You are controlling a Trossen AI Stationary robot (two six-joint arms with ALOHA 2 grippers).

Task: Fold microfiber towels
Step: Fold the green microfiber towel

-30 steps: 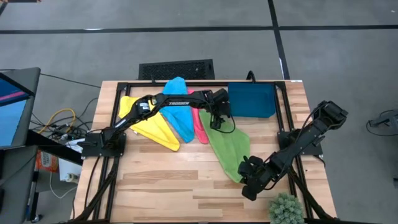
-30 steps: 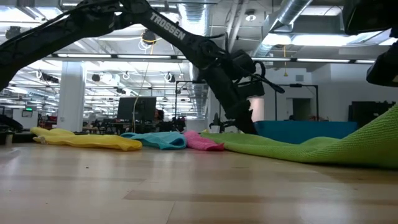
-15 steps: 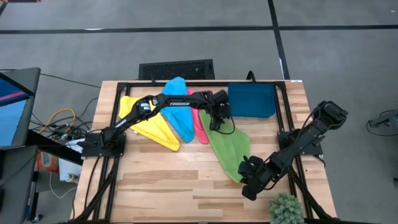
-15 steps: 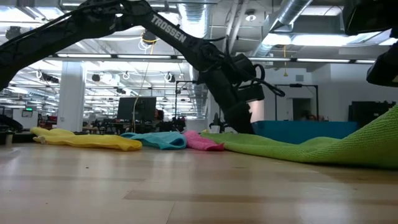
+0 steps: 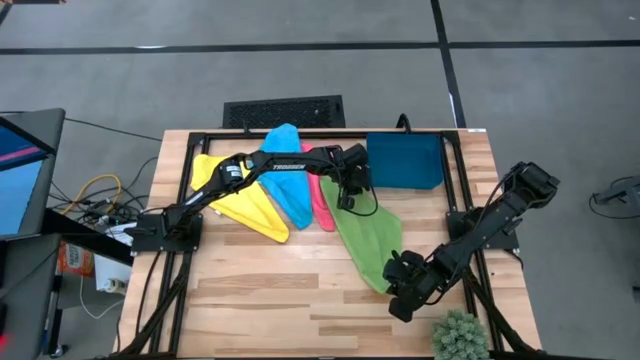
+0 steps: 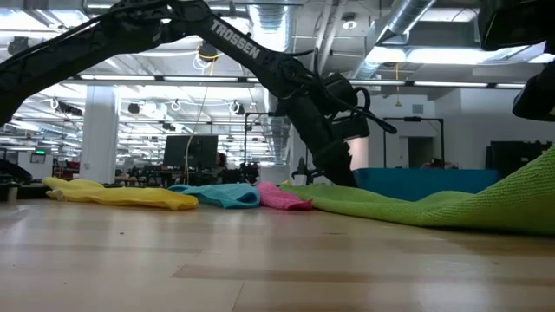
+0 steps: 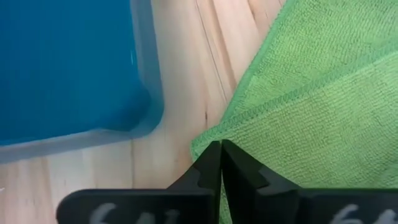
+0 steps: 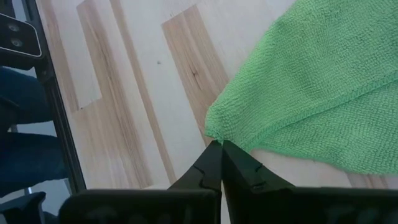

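From above, I see the green towel [image 5: 367, 237] lying as a slanted strip right of centre, its upper end by the blue tray [image 5: 405, 162] and its lower end towards the bottom right. My left gripper [image 5: 347, 197] sits on the upper corner; my right gripper [image 5: 398, 283] sits on the lower one. The yellow towel [image 5: 240, 205], blue towel [image 5: 290, 188] and pink towel [image 5: 322, 200] lie side by side in the upper left, waiting.

At table height, the green towel [image 6: 434, 206] rises at the right edge of the frame, so I judge that corner is lifted while the far one lies flat under the left arm.

Through the left wrist camera, my fingers [image 7: 211, 171] are clenched on the very tip of the towel's corner [image 7: 311, 112], just beside the tray's rim [image 7: 146, 93].

Through the right wrist camera, the fingers [image 8: 214, 165] are clamped on the other corner [image 8: 311, 87] over bare wood.

Both bites look thin, so I would lift slowly and evenly, keep the edge taut between the grippers, and raise the left corner clear of the tray before carrying it across.
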